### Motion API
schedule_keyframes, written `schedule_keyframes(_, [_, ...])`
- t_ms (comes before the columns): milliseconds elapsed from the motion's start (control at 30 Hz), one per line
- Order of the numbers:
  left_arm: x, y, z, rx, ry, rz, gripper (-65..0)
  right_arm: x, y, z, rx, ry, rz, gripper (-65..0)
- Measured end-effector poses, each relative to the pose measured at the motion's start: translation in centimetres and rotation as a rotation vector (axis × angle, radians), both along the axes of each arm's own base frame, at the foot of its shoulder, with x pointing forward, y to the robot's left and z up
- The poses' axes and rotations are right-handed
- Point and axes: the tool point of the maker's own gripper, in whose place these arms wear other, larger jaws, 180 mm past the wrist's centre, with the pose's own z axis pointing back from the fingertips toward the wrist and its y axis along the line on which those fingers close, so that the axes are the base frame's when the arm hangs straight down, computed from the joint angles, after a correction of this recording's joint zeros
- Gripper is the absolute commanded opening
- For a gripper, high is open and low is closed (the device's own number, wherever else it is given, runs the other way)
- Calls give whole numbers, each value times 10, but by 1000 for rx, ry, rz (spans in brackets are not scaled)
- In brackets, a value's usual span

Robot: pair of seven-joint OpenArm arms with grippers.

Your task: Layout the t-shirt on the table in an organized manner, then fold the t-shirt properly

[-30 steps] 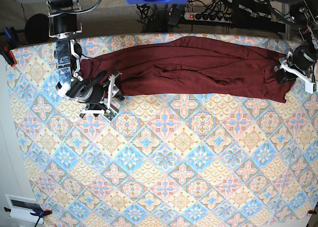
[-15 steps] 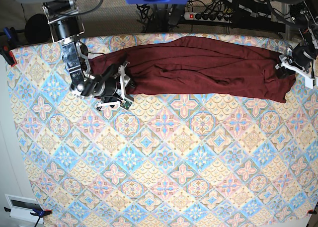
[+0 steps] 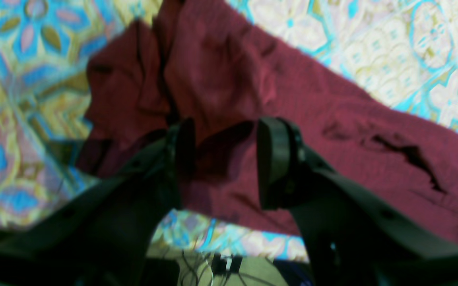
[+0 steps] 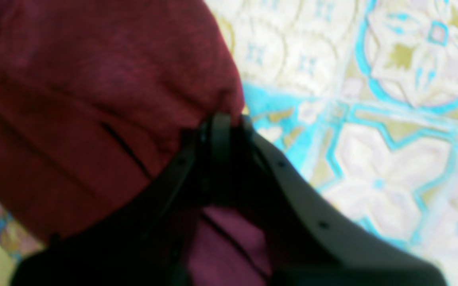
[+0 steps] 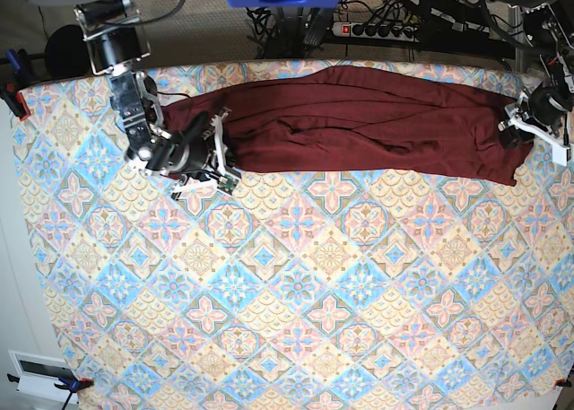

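**Maroon t-shirt stretched along the far edge of a patterned bench, a robot hand at each end**

Seen from above, a plain dark maroon t-shirt [image 5: 359, 118] lies as a long, wrinkled band across the far side of the bench [image 5: 314, 284]. The bench is covered in a cloth of blue, pink and cream diamond floral tiles. The near part of the bench shows only the patterned cloth.

The right hand [image 5: 215, 154] sits at the end of the shirt that is on the left of the overhead view. In its wrist camera, the right hand [image 4: 223, 131] has its dark fingers pressed together on the edge of the maroon fabric, pinching a fold where the cloth meets the tiled pattern. The picture is blurred, so fine detail of the grip is hard to make out.

The left hand [image 5: 513, 127] is at the opposite end of the shirt, near the bench's far right corner. In its wrist camera, the left hand [image 3: 223, 155] has its two dark fingers spread apart, with rumpled maroon fabric showing in the gap between them and spreading beyond. Whether the fingers touch the cloth cannot be told.

Behind the bench, a power strip [image 5: 377, 29] and cables lie on the floor.
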Motion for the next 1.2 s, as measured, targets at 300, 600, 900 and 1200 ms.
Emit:
schedule_keyframes(300, [1, -1, -1, -5, -3, 3, -395, -38, 4, 34, 46, -85, 1, -650])
schedule_keyframes(600, [10, 1, 6, 0, -30, 3, -395, -85, 8, 17, 53, 9, 8, -649])
schedule_keyframes(900, [9, 2, 7, 0, -28, 5, -395, -71, -11, 23, 42, -26, -59, -532])
schedule_keyframes(1200, [-2, 46, 32, 53, -87, 129, -394, -67, -8, 31, 69, -50, -75, -447])
